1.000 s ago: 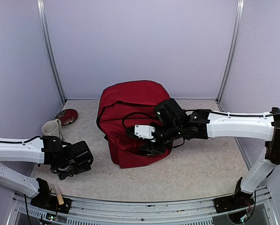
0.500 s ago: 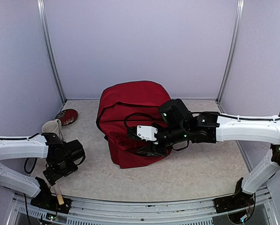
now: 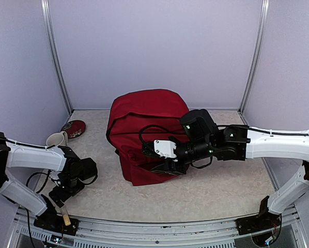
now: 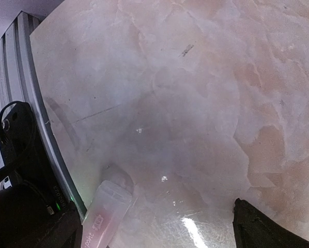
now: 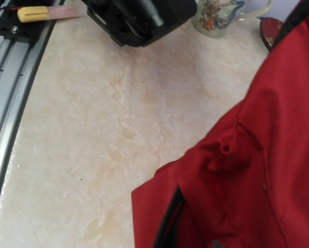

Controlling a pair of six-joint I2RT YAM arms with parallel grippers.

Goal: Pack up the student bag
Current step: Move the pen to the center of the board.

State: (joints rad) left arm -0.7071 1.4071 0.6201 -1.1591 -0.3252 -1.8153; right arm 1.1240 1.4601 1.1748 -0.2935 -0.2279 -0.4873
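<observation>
The student bag is a large dark red backpack standing upright in the middle of the table. Its red fabric and a black zip edge fill the right of the right wrist view. My right gripper hangs over the bag's lower front; its fingers are dark against the fabric and its own camera does not show them. My left gripper points down at the table's near left corner. It is open wide with bare table between the fingers. A translucent pink pen lies just inside its left finger.
A patterned mug and a small dark red dish stand at the left, behind my left arm. The pen's yellow end rests by the left arm's base. A metal rail runs along the near edge. Walls close in the back and sides.
My left gripper has swung down and toward the near edge, ending over the pen. My right arm has shifted slightly rightward and toward the near edge along the bag's front.
</observation>
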